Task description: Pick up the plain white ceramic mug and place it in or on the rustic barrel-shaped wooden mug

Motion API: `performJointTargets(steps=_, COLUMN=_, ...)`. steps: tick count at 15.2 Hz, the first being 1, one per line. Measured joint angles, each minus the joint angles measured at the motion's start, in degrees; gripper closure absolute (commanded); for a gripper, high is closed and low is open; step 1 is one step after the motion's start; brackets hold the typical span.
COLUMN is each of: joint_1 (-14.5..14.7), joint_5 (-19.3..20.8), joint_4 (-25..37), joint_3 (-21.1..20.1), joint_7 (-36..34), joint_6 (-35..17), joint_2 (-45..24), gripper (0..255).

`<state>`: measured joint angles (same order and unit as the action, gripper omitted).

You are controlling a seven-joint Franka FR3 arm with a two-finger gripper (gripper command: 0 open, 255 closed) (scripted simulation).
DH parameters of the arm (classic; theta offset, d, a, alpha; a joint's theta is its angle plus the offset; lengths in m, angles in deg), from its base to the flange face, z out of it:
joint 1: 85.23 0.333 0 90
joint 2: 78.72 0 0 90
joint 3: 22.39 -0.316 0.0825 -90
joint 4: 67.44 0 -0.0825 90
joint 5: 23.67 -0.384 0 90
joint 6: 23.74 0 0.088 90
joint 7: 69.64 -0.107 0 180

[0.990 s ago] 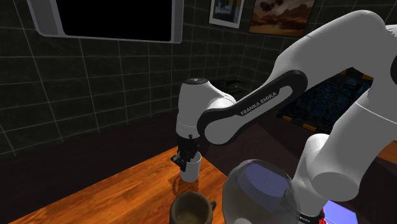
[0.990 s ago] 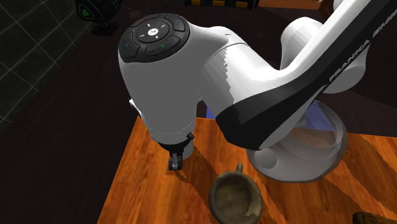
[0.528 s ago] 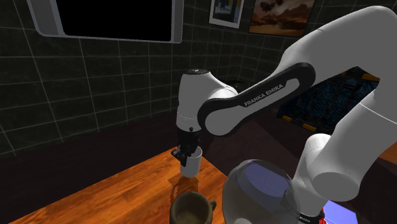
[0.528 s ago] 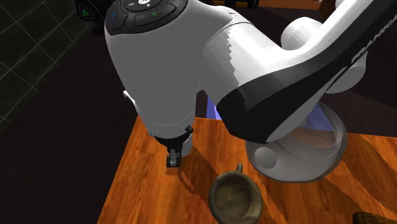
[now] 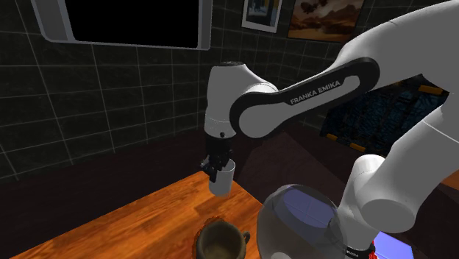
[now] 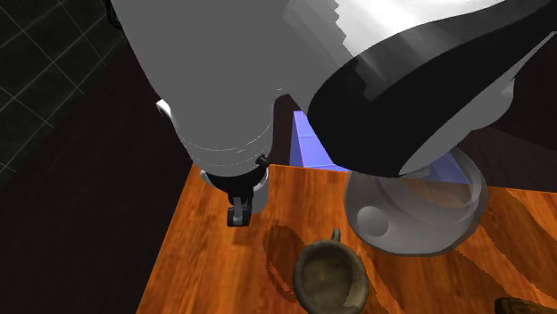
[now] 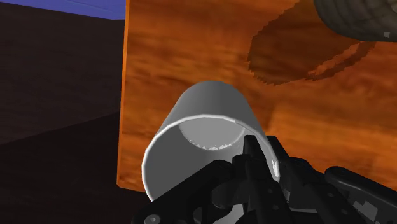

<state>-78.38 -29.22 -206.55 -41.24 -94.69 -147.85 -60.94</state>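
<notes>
We see the all-black two-finger gripper (image 5: 218,165) clenched on the wall of the plain pale-grey cylindrical mug (image 5: 222,179). In the wrist view one finger sits inside the rim and the other outside it, so the gripper (image 7: 257,163) pinches the wall instead of spanning the whole body. We judge this hold was chosen because the mug (image 7: 198,121) looks too broad for the jaws.

The mug hangs in the air above the orange-brown wooden table (image 5: 125,224), near its far corner. Its shadow lies apart from it on the boards, which we read as clearance for carrying.

Its mouth faces up toward the wrist and its base toward the table (image 7: 184,57). The long axis runs along the fingers, close to vertical. We cannot make out a handle.

In the shoulder view the dark brown barrel-shaped wooden mug (image 5: 221,241) stands at about 6 o'clock from the held mug, mouth open upward. In the second exterior view the wooden mug (image 6: 330,276) lies at about 4 o'clock from the gripper (image 6: 236,215).
</notes>
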Motion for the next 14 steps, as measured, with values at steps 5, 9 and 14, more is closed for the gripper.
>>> performJointTargets(steps=5, joint_1=0.1, joint_5=-0.2, joint_4=2.5, joint_3=0.4, joint_7=0.2, joint_6=4.2, joint_2=1.7, gripper=255)
performJointTargets(steps=9, joint_1=0.0, joint_5=-0.3, joint_4=4.5, joint_3=0.9, joint_7=0.6, joint_6=7.2, joint_2=2.8, gripper=255)
performJointTargets(steps=14, joint_1=0.0, joint_5=-0.3, joint_4=7.6, joint_3=1.2, joint_7=0.6, joint_6=11.2, joint_2=3.7, gripper=255)
